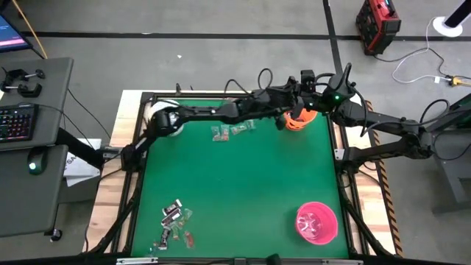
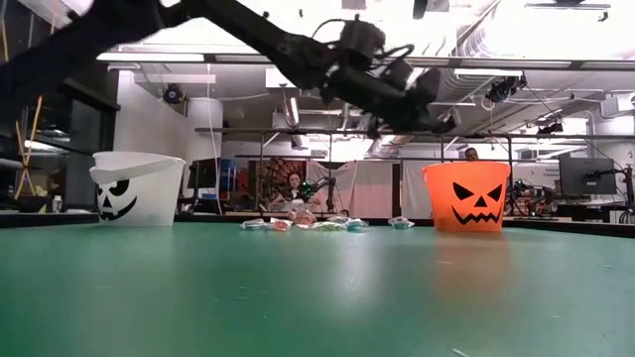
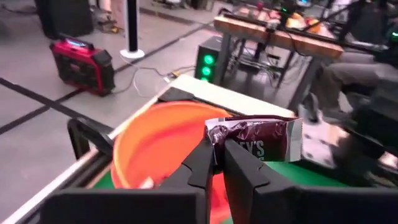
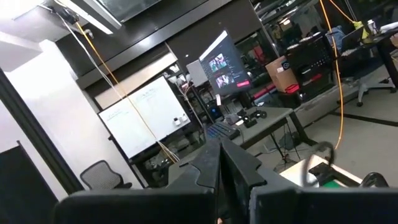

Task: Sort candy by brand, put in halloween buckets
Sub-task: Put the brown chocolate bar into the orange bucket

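Left end effector (image 3: 219, 163) clamped on dark brown candy (image 3: 261, 140) above orange bucket (image 3: 158, 146), far right of desk (image 1: 243, 184); right end effector (image 4: 219, 165) together, raised nearby.

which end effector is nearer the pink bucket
Neither is close, both sit at the far edge by the orange bucket. The right end effector is on the pink bucket's side; the left end effector, gripping a brown candy, looks marginally nearer.
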Controlling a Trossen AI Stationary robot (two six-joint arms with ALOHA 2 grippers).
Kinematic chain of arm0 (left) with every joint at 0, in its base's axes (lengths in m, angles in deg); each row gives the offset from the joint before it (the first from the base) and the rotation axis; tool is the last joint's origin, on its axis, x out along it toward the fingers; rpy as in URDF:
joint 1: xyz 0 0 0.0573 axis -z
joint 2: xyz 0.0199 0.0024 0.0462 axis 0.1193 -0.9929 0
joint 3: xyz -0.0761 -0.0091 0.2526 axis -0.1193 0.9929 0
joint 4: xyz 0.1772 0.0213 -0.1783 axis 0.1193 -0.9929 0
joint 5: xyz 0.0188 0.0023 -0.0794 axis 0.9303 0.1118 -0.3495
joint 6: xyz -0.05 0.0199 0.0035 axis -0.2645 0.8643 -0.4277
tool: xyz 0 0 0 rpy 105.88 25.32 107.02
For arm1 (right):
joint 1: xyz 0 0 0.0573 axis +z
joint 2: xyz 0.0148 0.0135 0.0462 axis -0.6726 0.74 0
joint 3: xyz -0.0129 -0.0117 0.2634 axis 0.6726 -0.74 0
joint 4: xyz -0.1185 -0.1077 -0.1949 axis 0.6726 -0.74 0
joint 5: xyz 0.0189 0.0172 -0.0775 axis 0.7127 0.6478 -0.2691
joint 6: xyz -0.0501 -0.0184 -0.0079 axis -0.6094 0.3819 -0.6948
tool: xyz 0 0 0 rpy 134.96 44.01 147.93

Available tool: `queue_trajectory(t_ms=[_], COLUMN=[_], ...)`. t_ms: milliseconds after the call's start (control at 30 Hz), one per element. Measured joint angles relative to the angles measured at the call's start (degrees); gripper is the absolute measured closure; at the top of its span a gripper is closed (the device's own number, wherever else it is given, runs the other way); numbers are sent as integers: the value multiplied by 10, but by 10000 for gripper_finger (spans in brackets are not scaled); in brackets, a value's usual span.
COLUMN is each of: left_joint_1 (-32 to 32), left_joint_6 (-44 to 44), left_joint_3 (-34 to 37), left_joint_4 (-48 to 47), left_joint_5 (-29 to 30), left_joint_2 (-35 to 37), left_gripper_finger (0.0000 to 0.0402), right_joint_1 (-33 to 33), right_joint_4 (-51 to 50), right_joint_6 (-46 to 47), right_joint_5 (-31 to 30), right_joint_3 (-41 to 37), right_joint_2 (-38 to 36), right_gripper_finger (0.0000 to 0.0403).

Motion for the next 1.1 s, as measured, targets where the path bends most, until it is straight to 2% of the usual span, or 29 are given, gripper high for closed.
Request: queue_trajectory(t_ms=[133, 267, 400, 500, 633, 700, 867, 967, 1100], left_joint_1=[-3, -4, -4, -5, -14, -21, -27, -11, 37], left_joint_6=[25, 46, 46, 49, 93, 119, 103, 81, 39], left_joint_3=[-58, -86, -88, -88, -90, -90, -86, -30, 138], left_joint_4=[-14, -39, -60, -113, -277, -385, -673, -738, -674], left_joint_5=[17, 17, 21, 26, 24, 4, -42, -47, -52], left_joint_2=[-42, -63, -59, -34, 29, 57, 115, 160, 264], left_gripper_finger=[356, 309, 257, 226, 206, 205, 205, 204, 204], right_joint_1=[0, 0, 0, 0, 0, 0, 0, 0, 0], right_joint_4=[-1, -1, -1, -1, -1, -1, -7, -7, -7], right_joint_6=[5, 5, 5, 0, -6, -6, -6, -16, -27], right_joint_5=[0, 0, 0, 0, 0, 0, 0, 0, 0], right_joint_3=[0, 0, 0, 0, 0, 0, 0, 0, 0], right_joint_2=[0, 0, 0, 0, 0, 0, 0, 0, 0], right_gripper_finger=[396, 396, 396, 396, 396, 396, 396, 396, 396])
